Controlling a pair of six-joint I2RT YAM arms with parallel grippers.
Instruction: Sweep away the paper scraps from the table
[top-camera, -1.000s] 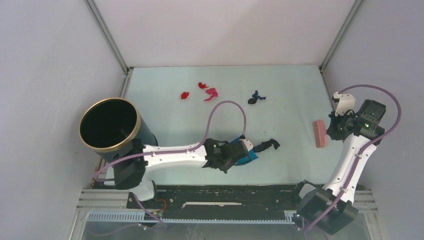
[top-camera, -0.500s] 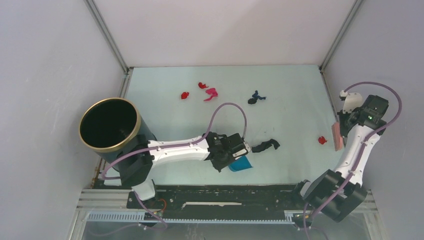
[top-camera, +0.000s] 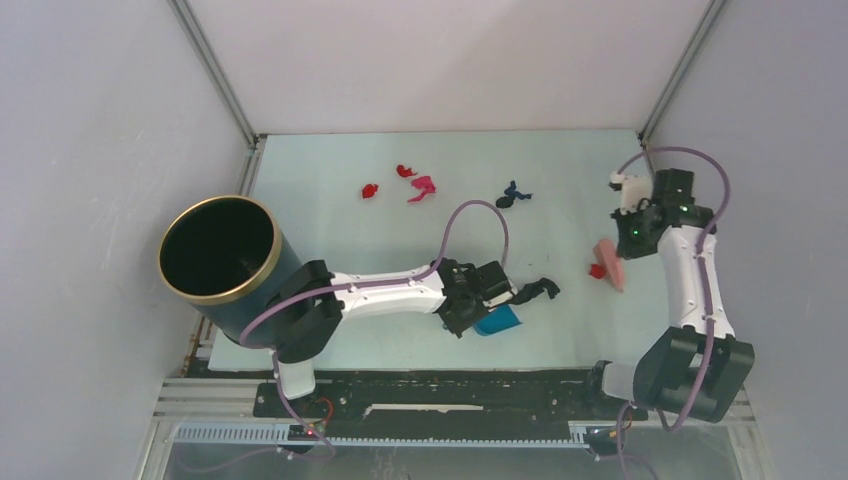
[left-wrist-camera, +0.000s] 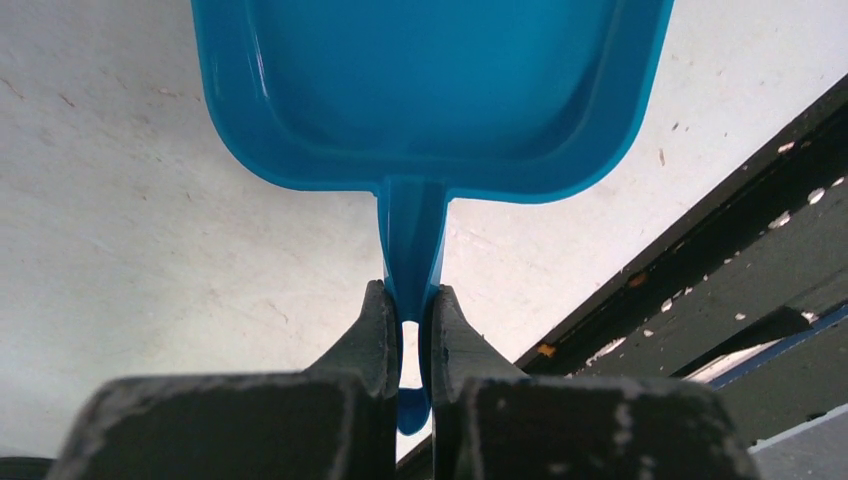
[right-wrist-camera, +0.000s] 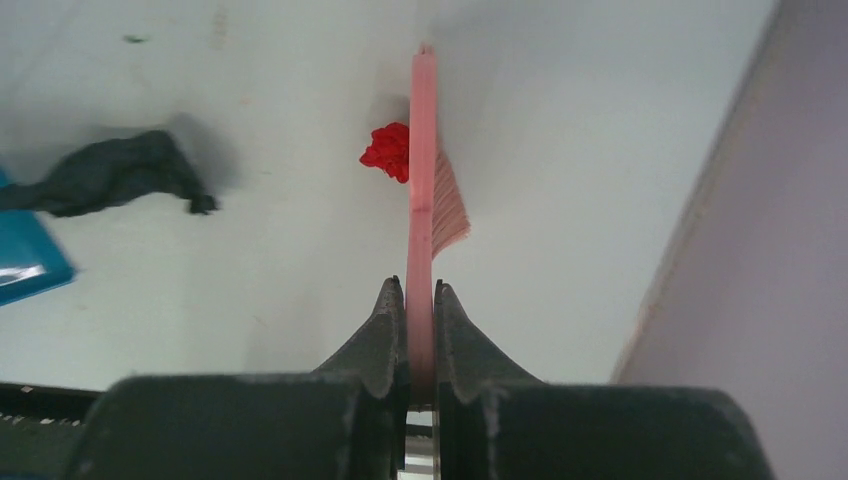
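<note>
The paper scraps (top-camera: 421, 187) all lay on the bench (top-camera: 330, 230), and none showed in the dustpan (left-wrist-camera: 430, 90), so I think most of the sweeping was left. Most sat toward 12 o'clock. One red scrap (right-wrist-camera: 388, 152) touched the brush (right-wrist-camera: 421, 140) near 3 o'clock, and a black scrap (top-camera: 535, 291) lay just beside the dustpan. The left claw (left-wrist-camera: 403, 335) pinched the dustpan handle. The right claw (right-wrist-camera: 420, 325) pinched the brush.

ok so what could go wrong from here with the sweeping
1. The red scrap sits near the far end of the brush, so it may slip round the tip.
2. The black scrap lies between it and the dustpan; both may scatter past the dustpan.
3. The left gripper pinches only the thin handle, so the dustpan might twist.
</note>
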